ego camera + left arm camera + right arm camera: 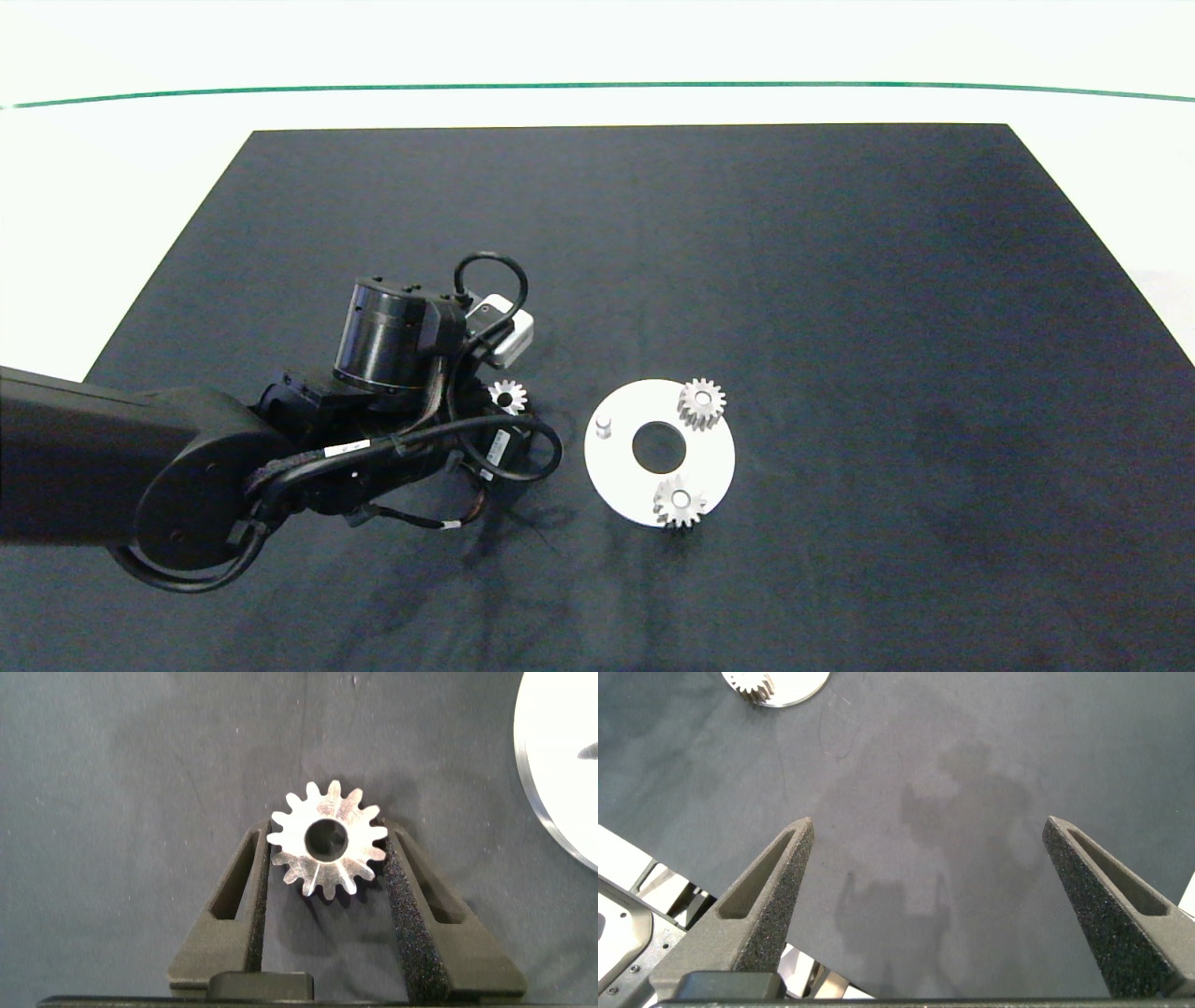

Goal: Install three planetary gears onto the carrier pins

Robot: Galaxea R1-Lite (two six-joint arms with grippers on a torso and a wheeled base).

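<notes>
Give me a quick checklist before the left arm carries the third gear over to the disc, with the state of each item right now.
1. Third gear between the left gripper fingers: ok, pads touch its teeth.
2. Gear sits level in the grip: ok in the left wrist view.
3. Gear lifted off the mat: cannot tell.
4. Free carrier pin on the white disc: ok, bare and upright.
5. Other two gears seated on their pins: ok.
6. Right gripper out of the way: ok, open over bare mat.
</notes>
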